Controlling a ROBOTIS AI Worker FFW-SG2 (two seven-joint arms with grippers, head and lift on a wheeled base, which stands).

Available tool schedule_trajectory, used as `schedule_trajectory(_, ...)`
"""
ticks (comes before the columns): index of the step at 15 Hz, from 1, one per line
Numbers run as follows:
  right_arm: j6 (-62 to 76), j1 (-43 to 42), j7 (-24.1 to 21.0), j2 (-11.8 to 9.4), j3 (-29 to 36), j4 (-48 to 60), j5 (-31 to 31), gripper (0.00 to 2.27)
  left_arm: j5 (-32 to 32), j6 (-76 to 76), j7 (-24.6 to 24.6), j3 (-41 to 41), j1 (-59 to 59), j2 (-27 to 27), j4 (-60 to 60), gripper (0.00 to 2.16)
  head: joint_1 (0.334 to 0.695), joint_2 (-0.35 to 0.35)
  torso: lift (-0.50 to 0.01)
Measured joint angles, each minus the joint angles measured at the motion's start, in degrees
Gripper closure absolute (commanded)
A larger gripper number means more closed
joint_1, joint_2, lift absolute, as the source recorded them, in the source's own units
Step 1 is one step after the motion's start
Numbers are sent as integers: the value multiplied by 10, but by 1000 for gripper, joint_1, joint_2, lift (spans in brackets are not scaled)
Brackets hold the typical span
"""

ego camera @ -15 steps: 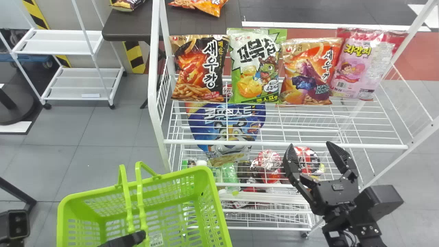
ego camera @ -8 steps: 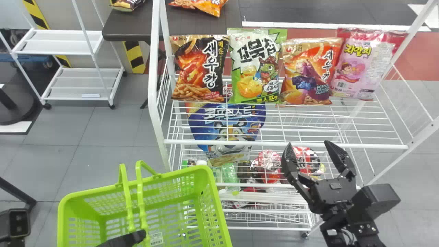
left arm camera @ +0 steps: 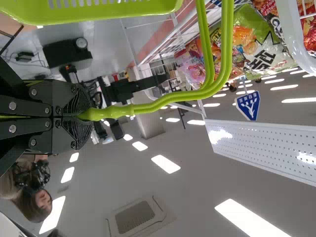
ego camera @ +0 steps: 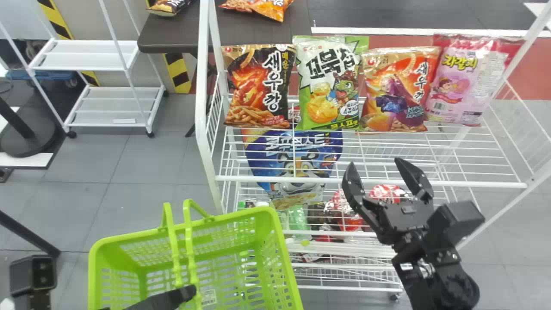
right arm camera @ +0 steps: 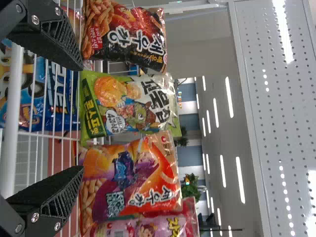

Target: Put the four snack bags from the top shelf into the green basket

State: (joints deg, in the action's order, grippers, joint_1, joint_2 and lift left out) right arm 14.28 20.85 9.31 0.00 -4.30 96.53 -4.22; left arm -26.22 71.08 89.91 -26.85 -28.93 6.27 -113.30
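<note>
Right end effector is spread, lower right; left end effector pinches basket handles, lower left. Four snack bags stand upper right.

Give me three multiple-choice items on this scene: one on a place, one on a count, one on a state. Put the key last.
1. What is between the black bag and the orange bag?
A. The blue bag
B. The green bag
C. The basket

2. How many snack bags are on the top shelf?
A. Two
B. Three
C. Four

3. How do the jaws of the right gripper stand?
A. Open, with nothing between them
B. Shut on a bag
C. Shut and empty

Key:
1. B: the head view shows it flanked by those two.
2. C: black, green, orange and the pink bag make a row.
3. A: the head view shows a wide gap and no bag in it.
</note>
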Motion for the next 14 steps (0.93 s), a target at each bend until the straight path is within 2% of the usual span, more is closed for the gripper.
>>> schedule_trajectory(4,-95,-91,-12,0,-35,-27,1,103,-3,1,0,9,3,13,4,2145,695,96,0)
schedule_trajectory(8,-150,-180,-32,0,-69,-82,-7,100,-6,3,0,34,22,26,8,2145,695,109,0)
schedule_trajectory(14,-137,-320,-19,0,-126,-224,-86,103,-13,6,0,37,22,33,6,2145,695,173,0)
